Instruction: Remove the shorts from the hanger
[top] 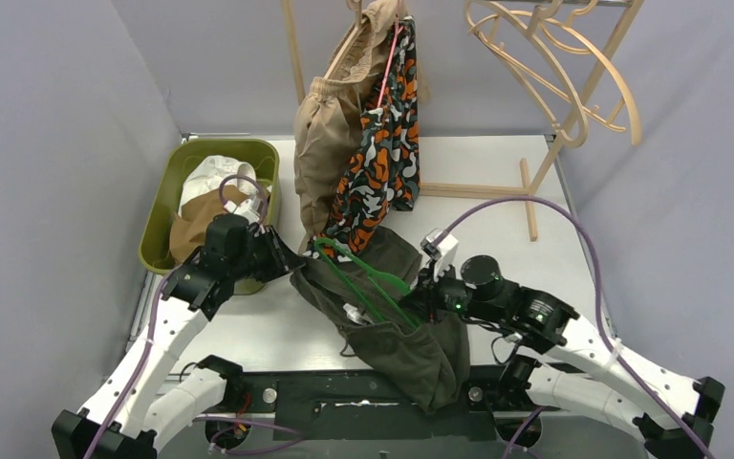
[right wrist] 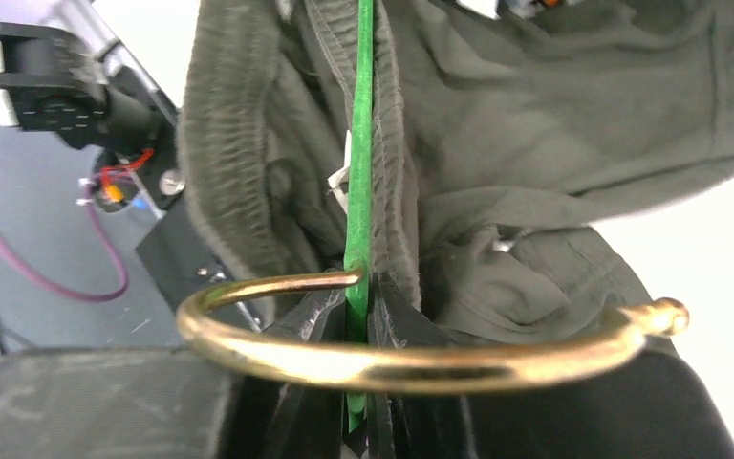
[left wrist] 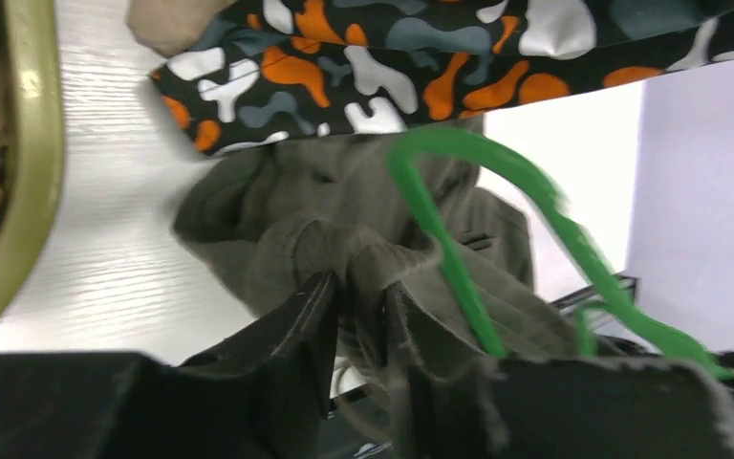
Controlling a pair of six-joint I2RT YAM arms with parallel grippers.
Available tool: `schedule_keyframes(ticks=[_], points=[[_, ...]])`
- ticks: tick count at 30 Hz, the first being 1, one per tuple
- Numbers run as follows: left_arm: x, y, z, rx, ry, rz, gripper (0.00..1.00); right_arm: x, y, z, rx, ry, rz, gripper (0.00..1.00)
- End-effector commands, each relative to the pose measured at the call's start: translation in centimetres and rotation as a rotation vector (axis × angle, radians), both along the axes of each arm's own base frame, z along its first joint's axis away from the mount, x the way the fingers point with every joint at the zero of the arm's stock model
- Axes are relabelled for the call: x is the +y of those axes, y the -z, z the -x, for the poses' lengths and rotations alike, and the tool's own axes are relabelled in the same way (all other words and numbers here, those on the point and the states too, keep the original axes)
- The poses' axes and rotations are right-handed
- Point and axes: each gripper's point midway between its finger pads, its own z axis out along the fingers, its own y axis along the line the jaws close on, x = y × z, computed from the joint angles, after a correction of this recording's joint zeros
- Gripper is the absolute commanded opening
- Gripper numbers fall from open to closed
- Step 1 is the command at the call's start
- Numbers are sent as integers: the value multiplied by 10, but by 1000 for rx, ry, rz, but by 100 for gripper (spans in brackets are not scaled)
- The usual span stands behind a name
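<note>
- Clamping the green hanger between closed jaws, the right gripper holds it with the olive shorts on it at the tabletop's near edge. A hard tug could twist the hanger free.
- Left gripper has a cloth fold between its jaws, but the blur hides whether it pinches. A loose hold would let the waistband slip.
- Camouflage shorts hang just beside and may snag.

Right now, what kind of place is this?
Probably a robot practice booth set up like a laundry corner: plain grey walls, a pale wooden clothes rack with orange-black-grey camouflage cloth shorts hanging, and an olive-green plastic basket of clothes on the white table.
</note>
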Motion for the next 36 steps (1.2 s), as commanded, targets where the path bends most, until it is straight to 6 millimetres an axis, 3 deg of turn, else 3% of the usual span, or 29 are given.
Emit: schedule_keyframes(ticks=[1,5,8,14,19,22,26,32,33,36], points=[[-27,-25,-2,-132,54,155,30,11,12,-23,26,107,23,0],[-42,3,17,-75,40,145,41,23,9,-37,12,137,9,0],[-50,8,23,-69,24,131,47,27,-1,-41,-11,143,-37,0],[-74,8,19,-75,21,158,48,32,-15,-34,-31,98,-114,0],[-102,3,16,-88,-27,368,55,36,-14,-29,-13,74,-134,0],[-111,8,16,-68,-74,496,55,40,-16,-27,-7,65,-158,0],[-116,24,17,-36,-105,482,55,44,-23,-26,-7,55,-201,0],[-126,28,19,-29,-97,559,44,50,-27,-22,-11,11,-219,0],[-129,26,20,-34,-82,568,39,50,-25,-21,-4,6,-202,0],[-131,19,18,-57,-76,552,10,50,-20,-25,2,23,-170,0]])
